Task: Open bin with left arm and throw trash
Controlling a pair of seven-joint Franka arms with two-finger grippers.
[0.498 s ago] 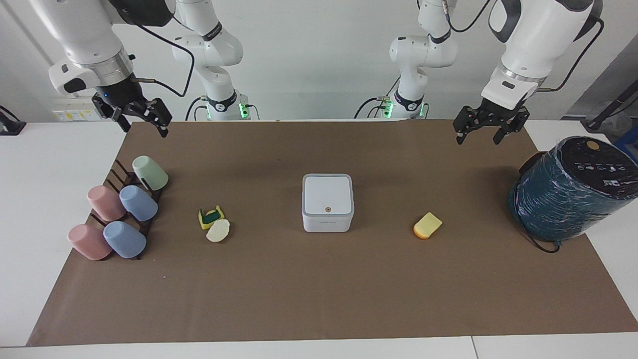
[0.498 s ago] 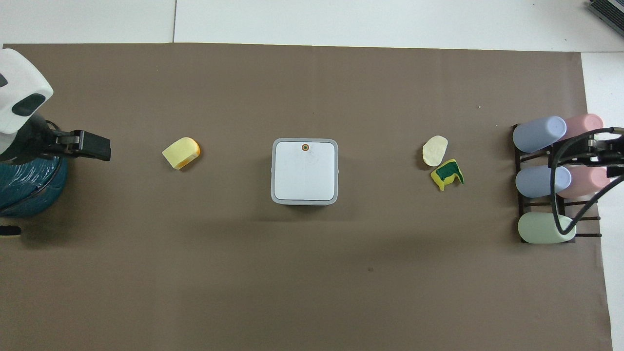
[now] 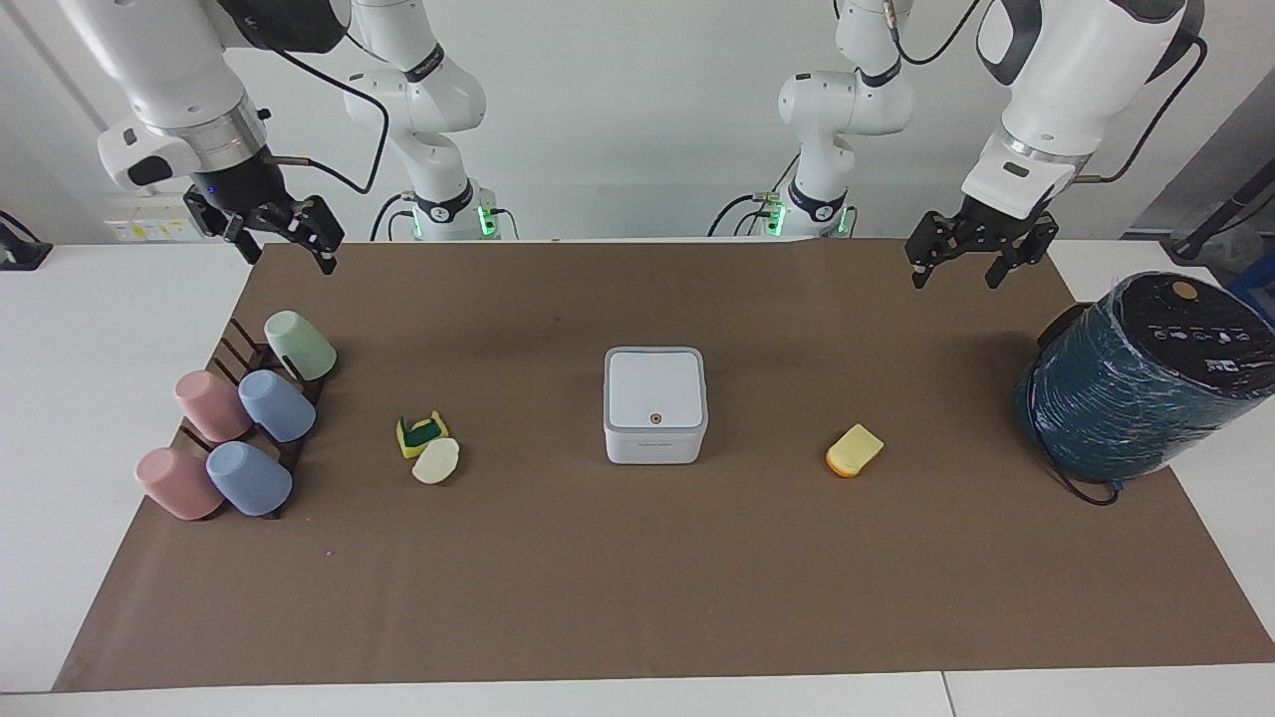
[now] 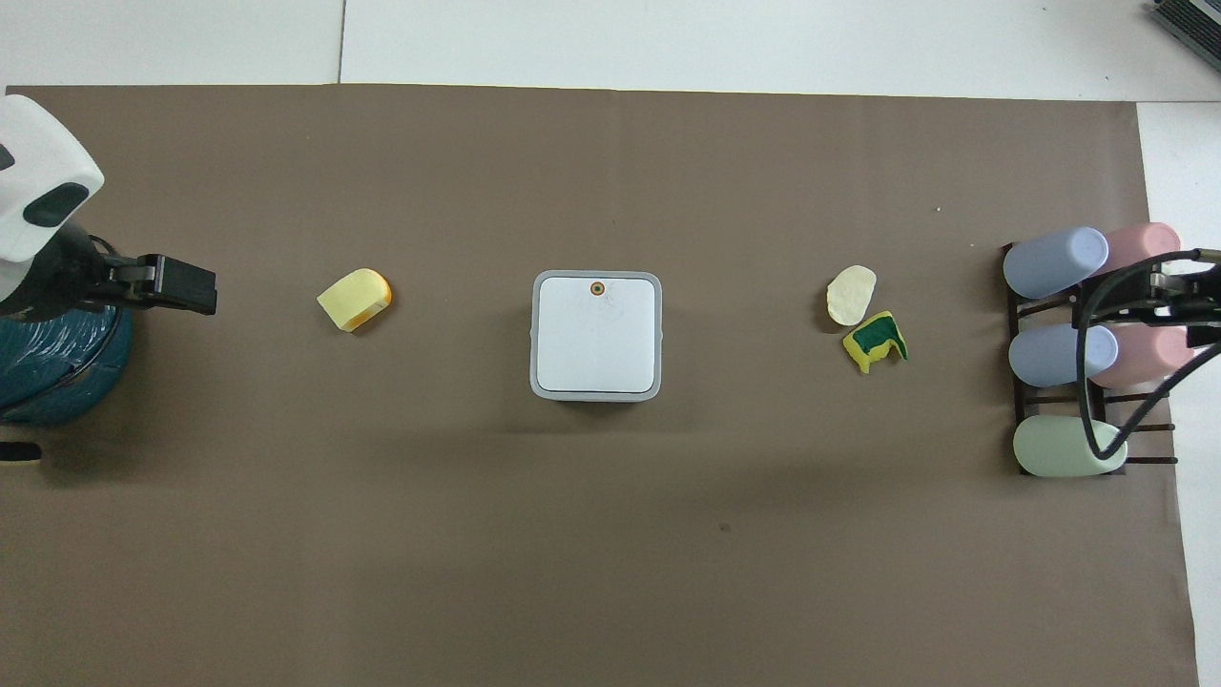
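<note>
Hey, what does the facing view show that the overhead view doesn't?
Only the facing view shows both arm bases, the bin's front wall, and both pincers whole: the left pincer and right pincer hang open high above the mat's two short ends. Both views show the bare white table past the mat. Both show the closed bin, the three trash scraps, the cups and the teal cylinder.

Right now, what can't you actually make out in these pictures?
- Inside of the bin: both views, its lid is shut.
- Right gripper: overhead view, cut off by the picture's edge over the cup rack.
- Teal wrapped cylinder: overhead view, partly under the left arm and cropped.
- Markings on the cylinder's top: facing view, too small.
</note>
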